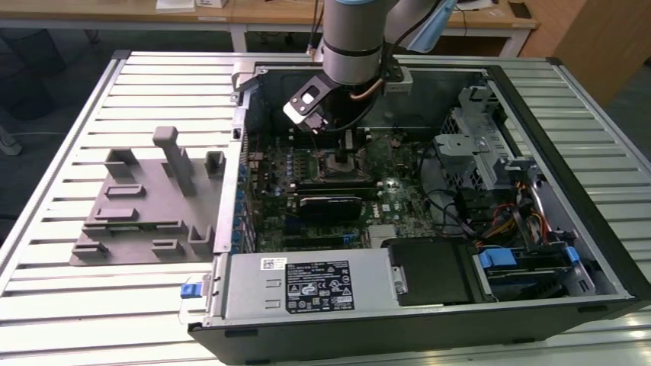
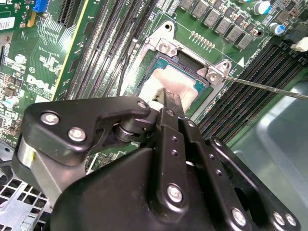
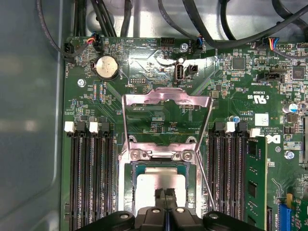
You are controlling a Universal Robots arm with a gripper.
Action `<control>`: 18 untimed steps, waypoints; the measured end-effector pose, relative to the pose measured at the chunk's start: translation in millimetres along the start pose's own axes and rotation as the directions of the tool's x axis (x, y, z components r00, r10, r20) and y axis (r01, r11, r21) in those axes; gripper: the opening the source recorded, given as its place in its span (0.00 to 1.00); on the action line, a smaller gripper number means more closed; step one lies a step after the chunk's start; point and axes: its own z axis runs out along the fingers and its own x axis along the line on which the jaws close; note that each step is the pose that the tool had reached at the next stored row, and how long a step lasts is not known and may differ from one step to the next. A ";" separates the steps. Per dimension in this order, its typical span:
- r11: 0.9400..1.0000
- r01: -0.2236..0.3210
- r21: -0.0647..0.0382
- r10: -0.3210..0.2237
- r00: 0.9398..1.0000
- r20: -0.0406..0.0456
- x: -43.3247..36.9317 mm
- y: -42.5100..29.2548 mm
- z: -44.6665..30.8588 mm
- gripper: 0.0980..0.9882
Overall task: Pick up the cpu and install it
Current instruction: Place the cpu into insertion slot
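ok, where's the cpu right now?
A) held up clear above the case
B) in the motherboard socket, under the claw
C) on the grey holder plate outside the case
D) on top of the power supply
B: in the first wrist view the cpu lies in the socket, whose load plate is swung open. The claw is right over the cpu's silver top.

Work table [image 1: 61, 152]: pale metal top of parallel slats, spanning the exterior view.
Desks [image 1: 254, 14]: light wooden tops on white legs, behind the work table.
Cabinet [image 1: 595, 38]: brown wooden panel at the far corner, on the exterior view's right.
Floor [image 1: 87, 57]: dark, shaded beneath the desks.
Light: even, with soft glare on the slats.
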 end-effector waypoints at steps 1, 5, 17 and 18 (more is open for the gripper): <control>1.000 0.000 0.000 0.000 1.000 0.000 0.0 0.0 -0.1 0.01; 1.000 0.000 0.000 0.000 1.000 0.000 -0.1 0.1 -5.0 0.01; 1.000 0.000 -0.005 0.000 1.000 0.000 -0.6 0.6 -35.0 0.01; 1.000 0.000 -0.006 0.000 1.000 0.000 -0.6 0.7 -37.5 0.01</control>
